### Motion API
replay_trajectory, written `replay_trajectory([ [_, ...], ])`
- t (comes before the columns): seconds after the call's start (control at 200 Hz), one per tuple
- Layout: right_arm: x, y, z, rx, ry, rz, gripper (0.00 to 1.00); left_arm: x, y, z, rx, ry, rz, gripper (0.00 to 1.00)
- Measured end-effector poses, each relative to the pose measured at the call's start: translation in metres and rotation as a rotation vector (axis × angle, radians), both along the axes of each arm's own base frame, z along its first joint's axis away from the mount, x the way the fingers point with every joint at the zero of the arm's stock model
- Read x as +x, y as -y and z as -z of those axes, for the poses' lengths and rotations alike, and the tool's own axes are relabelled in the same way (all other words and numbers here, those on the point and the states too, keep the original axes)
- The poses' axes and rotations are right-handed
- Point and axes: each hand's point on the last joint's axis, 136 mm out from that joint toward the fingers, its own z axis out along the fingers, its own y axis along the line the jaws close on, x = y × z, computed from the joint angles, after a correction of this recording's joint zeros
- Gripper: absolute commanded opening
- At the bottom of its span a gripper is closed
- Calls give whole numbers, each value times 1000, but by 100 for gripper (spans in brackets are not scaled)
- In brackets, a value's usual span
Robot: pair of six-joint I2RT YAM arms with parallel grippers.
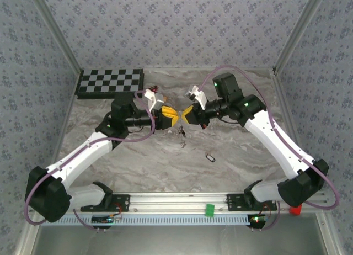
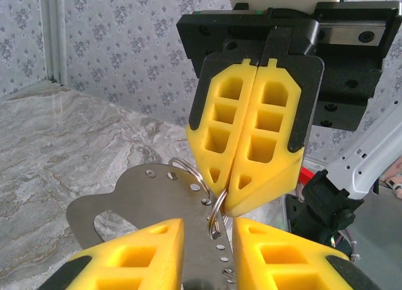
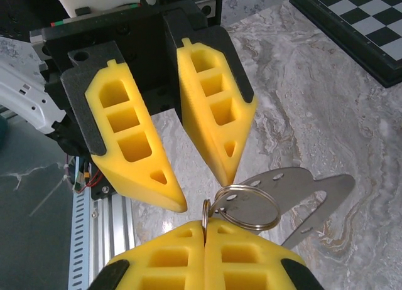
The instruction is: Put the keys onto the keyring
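Furthest out on the left fingers' side, I am seeing a checkerboard (image 1: 110, 81) lying flat at the back of the desk (image 1: 242, 155), well apart from both arms.

The left fingers (image 2: 135, 255) are standing part-way apart and empty, close to a flat metal plate (image 2: 132, 196). Its narrow strip, dotted with small holes, is hanging beyond them, and its wider part is reaching out sideways past the tips. The plate is hanging above the desk, not resting on it.

Right at the left fingertips, the keyring (image 3: 276, 209) is threading through a hole in the plate. It is a double-wound silvery ring, and it is sitting between the two sets of fingers, which are pointing tip to tip.

The right fingers (image 3: 169, 258) are pressing fully together and pinching the rim of the keyring at their very tips, just across from the left fingers.

Just below the spot where the tips are meeting, on my side of it, I am making out a small dark cluster (image 1: 181, 134). It is too small for me to say whether it is a key, or whether it is dangling or lying on the desk.

Further toward the right fingers' side and nearer the arm bases, one key (image 1: 209, 157) is lying on the desk, well apart from both sets of fingers and from the ring.
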Motion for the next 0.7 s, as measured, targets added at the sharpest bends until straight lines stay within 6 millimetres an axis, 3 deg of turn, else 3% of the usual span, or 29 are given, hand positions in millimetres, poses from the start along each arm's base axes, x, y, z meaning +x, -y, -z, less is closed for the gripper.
replay_trajectory([
  [0.465,-5,-3,-1,9,-7,-21,0,-4,7,3,7,-14,40,21],
  [0.615,-4,-1,1,-1,-9,-12,0,-6,8,4,14,-20,55,0],
  [0.7,-4,-1,1,-2,-11,-12,0,-6,8,4,17,-19,56,0],
])
